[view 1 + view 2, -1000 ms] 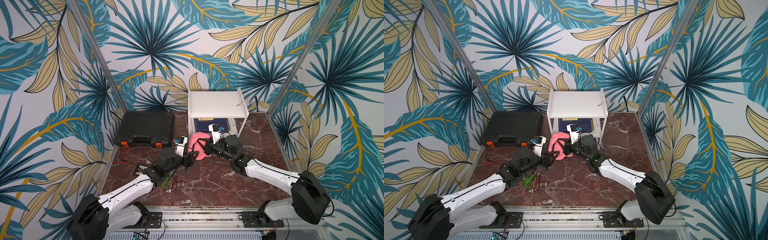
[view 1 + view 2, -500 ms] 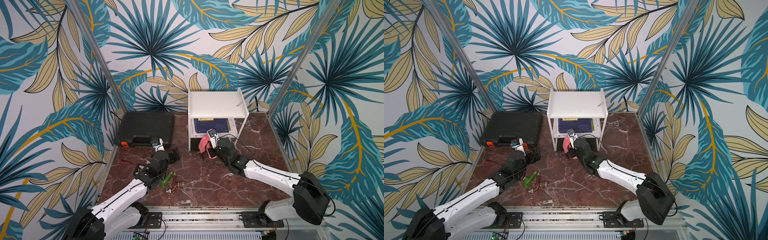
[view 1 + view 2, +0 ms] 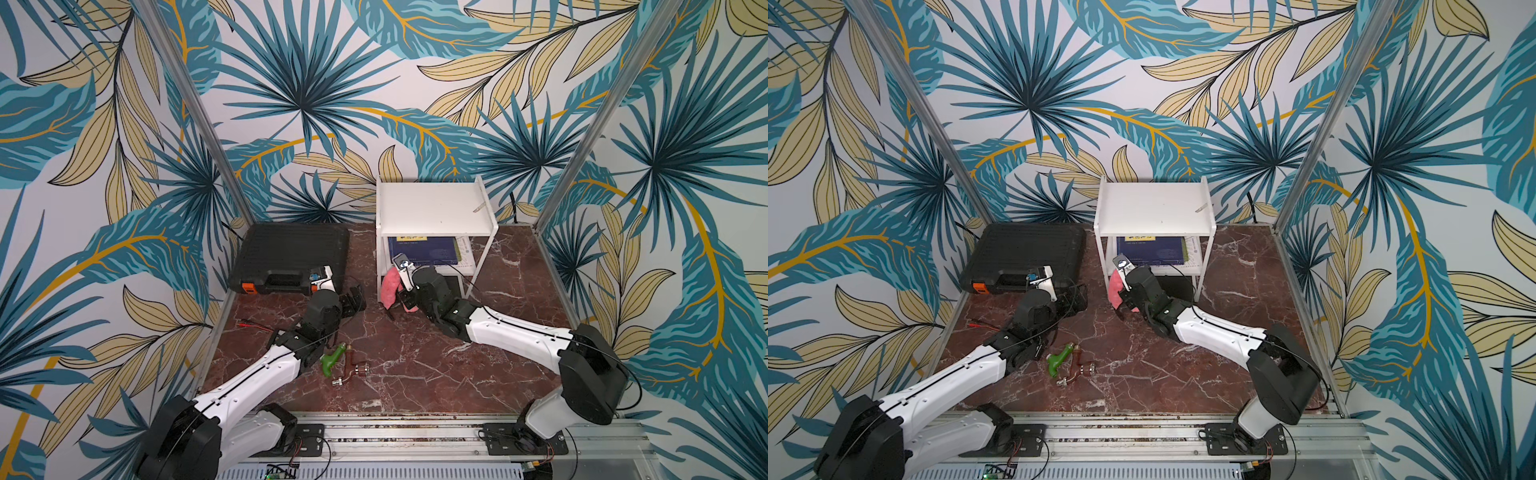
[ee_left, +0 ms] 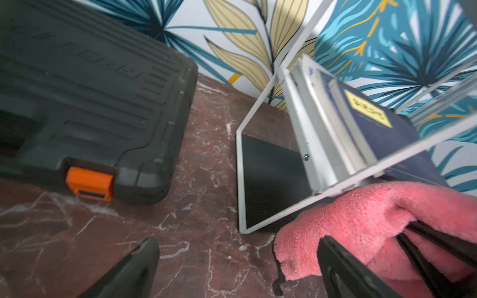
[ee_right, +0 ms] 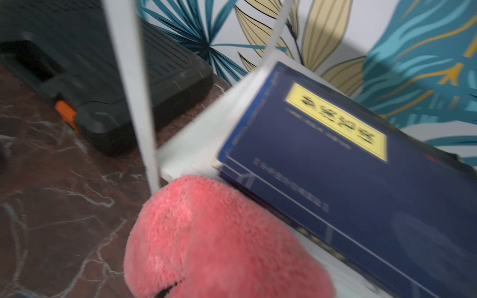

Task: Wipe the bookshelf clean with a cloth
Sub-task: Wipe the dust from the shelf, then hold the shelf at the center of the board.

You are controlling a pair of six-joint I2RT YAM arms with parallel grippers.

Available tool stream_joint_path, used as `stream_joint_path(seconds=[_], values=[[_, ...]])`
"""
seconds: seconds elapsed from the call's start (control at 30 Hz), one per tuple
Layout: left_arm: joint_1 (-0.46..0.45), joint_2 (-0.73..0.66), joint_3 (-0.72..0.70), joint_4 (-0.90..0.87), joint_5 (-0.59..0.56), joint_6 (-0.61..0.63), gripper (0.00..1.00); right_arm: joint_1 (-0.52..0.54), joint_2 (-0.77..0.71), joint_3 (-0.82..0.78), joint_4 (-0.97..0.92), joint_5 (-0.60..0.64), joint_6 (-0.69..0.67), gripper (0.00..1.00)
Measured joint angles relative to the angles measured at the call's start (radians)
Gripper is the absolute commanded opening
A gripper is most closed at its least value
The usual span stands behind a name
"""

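Bookshelf [image 3: 432,208] stands at the back edge of the bench [image 3: 415,365], near its middle. Nearest the front, the left pincer [image 3: 354,300] hangs released and empty beside the black toolcase [image 3: 291,253]. Farther back, the right pincer [image 3: 401,297] is clenched on the pink cloth [image 3: 390,286], bunched against the lower board's front edge by the toolcase-side leg. Wiping looks barely started. Next, I judge, the cloth must sweep along that board, clear of the blue book [image 3: 424,251], then rise to the top board.

Looking down from overhead in both top views; peering close past each wrist's jaws, sharing cloth [image 4: 361,219] and bookshelf [image 4: 304,134].
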State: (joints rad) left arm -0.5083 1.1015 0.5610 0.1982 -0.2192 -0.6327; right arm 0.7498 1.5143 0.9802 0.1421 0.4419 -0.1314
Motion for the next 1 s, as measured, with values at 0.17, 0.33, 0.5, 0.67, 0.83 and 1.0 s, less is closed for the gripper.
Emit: stream_joint_path(seconds=[0.17, 0.33, 0.5, 0.67, 0.83, 1.0], values=[[0.0, 0.006, 0.031, 0.005, 0.065, 0.067, 1.0, -0.203, -0.341, -0.249, -0.166, 0.042, 0.035, 0.0], [0.001, 0.018, 0.079, 0.035, 0.158, 0.142, 1.0, -0.298, -0.583, -0.268, -0.316, 0.026, 0.073, 0.0], [0.002, 0.071, 0.185, 0.037, 0.177, 0.208, 1.0, -0.341, -0.652, -0.069, -0.257, -0.036, 0.066, 0.0], [0.002, 0.101, 0.217, 0.068, 0.178, 0.243, 0.99, -0.366, -0.518, -0.109, -0.073, -0.055, 0.085, 0.0], [0.002, 0.14, 0.245, 0.055, 0.18, 0.273, 0.93, -0.43, -0.346, -0.309, -0.127, -0.156, 0.187, 0.0], [0.002, 0.179, 0.32, 0.024, 0.192, 0.334, 0.89, -0.486, -0.431, -0.196, -0.154, -0.247, 0.253, 0.0]])
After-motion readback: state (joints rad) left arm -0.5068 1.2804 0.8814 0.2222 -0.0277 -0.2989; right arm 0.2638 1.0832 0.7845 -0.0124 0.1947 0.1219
